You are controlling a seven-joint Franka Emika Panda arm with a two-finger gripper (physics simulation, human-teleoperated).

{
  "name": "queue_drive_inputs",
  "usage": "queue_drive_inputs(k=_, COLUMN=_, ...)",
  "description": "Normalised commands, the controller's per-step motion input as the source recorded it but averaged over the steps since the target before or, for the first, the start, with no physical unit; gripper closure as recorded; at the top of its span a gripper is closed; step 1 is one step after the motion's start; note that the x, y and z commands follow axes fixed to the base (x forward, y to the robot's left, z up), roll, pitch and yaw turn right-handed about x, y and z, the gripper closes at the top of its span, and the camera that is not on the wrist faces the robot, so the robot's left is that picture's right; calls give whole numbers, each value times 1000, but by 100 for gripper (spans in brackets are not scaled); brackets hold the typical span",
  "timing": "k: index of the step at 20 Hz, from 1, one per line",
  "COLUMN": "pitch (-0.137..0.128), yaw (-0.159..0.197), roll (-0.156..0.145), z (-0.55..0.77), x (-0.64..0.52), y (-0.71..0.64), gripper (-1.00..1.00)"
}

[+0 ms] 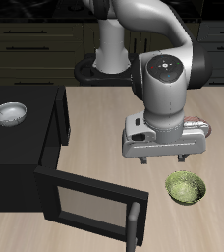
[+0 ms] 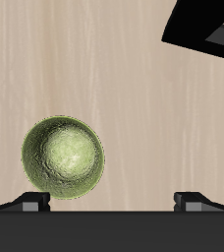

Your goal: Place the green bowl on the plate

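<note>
Green bowl: sits upright on the bench near its front edge, mottled yellow-green inside showing; nothing in it.
Green bowl, wrist view: almost whole rim visible on bare wood, its bottom edge slightly hidden by the left fingertip.
Gripper: hangs above the bench just behind the bowl and a little to one side, fingers pointing down; jaws spread wide, nothing between them, not touching the bowl.
Plate: only a sliver of pink-red rim shows past the gripper body, farther back than the bowl; the rest is hidden by the arm.
Microwave: black box at the bench edge, its door swung open toward the front; a dark corner of it shows in the wrist view.
White-grey metallic bowl: rests on top of the microwave, well apart from the green bowl.
Contact: bowl and plate are separate, gripper between them in the exterior view.
</note>
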Motion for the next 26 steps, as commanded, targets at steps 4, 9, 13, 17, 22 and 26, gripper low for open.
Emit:
queue_drive_inputs(k=4, pitch=-15, yaw=54, roll=-8, z=-178, x=2, y=87, gripper=-100)
queue_drive_inputs(k=9, pitch=-8, yaw=27, roll=7, z=-283, x=-19, y=54, gripper=-100)
queue_drive_inputs(k=13, pitch=4, yaw=-1, roll=-6, z=-199, x=-18, y=-68, gripper=-100)
queue_drive_inputs(k=17, pitch=-23, yaw=35, roll=22, z=-334, x=-135, y=82, gripper=-100)
queue_drive_inputs(k=22, pitch=-3, yaw=-14, roll=6, z=-231, x=-72, y=-2, gripper=-100)
queue_drive_inputs(k=26, pitch=18, yaw=14, roll=21, z=-317, x=-101, y=56, gripper=-100)
